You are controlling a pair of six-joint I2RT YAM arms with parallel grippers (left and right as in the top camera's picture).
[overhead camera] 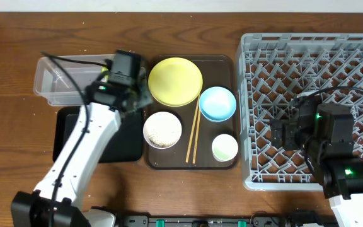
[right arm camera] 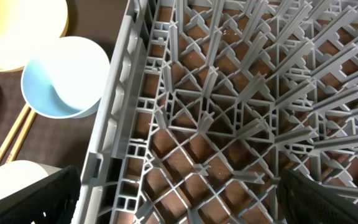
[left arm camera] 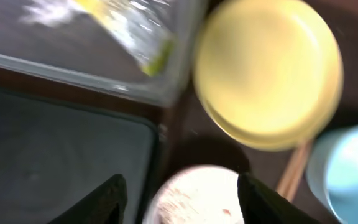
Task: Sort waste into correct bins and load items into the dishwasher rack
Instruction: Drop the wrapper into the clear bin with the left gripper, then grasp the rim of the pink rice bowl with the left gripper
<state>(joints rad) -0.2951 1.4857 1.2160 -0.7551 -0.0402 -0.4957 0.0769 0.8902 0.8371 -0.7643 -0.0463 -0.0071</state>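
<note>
Yellow-green plastic, the wrapper (left arm camera: 132,31), lies inside the tub (overhead camera: 58,79) at the upper left of the left wrist view, blurred but clearly behind the clear wall. So the wrapper part of the sorting looks done.

The left claw (left arm camera: 180,185) hangs open with nothing between its fingers, high above the table, up and left of the white bowl (overhead camera: 146,129), where the tub, the black bin (overhead camera: 123,142) and the tray (overhead camera: 222,68) meet. I'd say the step in hand is the rice (left arm camera: 197,196), which sits in that bowl at the lower left of the tray.

As I read it, the next move calls for a firm grip on the bowl's rim, a short carry to a bin and a tilt to tip the scraps out. The black one is the nearest and shows nothing in it. The rim is thin and smooth, so a shallow pinch could slip.

Nothing is loaded so far. The plate (overhead camera: 175,81), blue bowl (overhead camera: 217,103), cup (overhead camera: 225,147) and chopsticks (overhead camera: 193,135) are all on the tray in the middle of the overhead view.

The right claw (right arm camera: 179,199) is spread wide and carries nothing, low over the left part of the rack (overhead camera: 333,66), near its wall.
</note>
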